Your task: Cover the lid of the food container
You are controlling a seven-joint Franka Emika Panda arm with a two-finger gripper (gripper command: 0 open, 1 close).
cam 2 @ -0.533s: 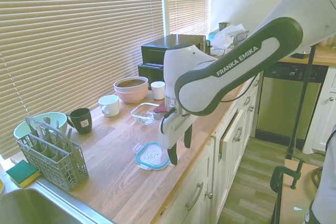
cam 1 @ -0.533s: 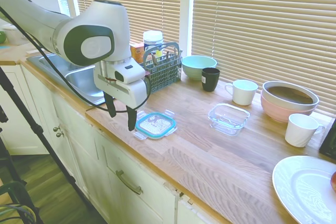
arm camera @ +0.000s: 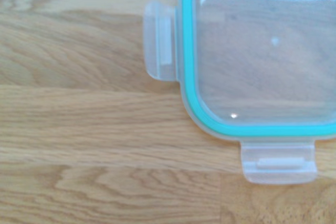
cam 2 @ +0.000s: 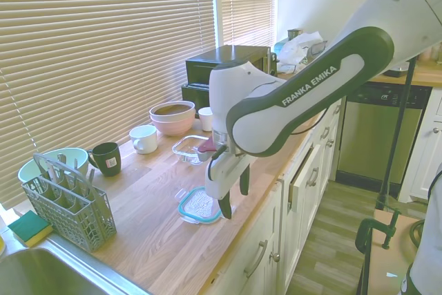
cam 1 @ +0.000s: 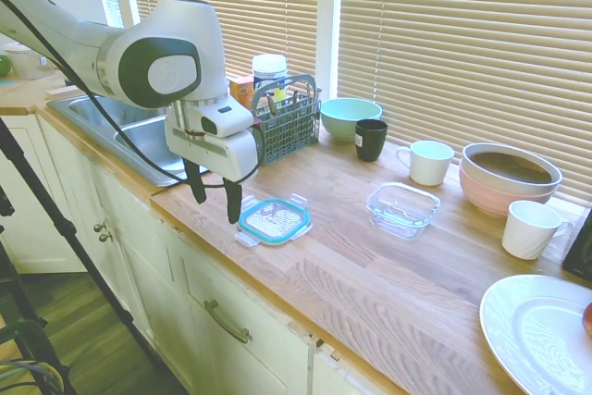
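Note:
The lid [cam 1: 275, 220] lies flat on the wooden counter near its front edge, clear with a teal rim and clear snap tabs; the lid [cam 2: 200, 206] shows partly behind the arm in the second exterior view, and one corner of the lid [arm camera: 262, 56] fills the wrist view. The clear food container [cam 1: 402, 207] stands apart to the right of the lid, and the food container [cam 2: 188, 148] is empty. My gripper [cam 1: 215, 196] hangs open just left of the lid, above the counter's edge, holding nothing. In the second exterior view the gripper [cam 2: 234, 197] sits beside the lid.
A grey cutlery basket [cam 1: 287, 117] and a sink [cam 1: 148, 141] lie behind the gripper. A mint bowl [cam 1: 350, 117], dark mug [cam 1: 370, 139], white mugs [cam 1: 427, 162], pink bowl [cam 1: 509, 178] and white plate [cam 1: 541, 330] stand along the counter.
The gripper has barely moved. The lid and container have not moved.

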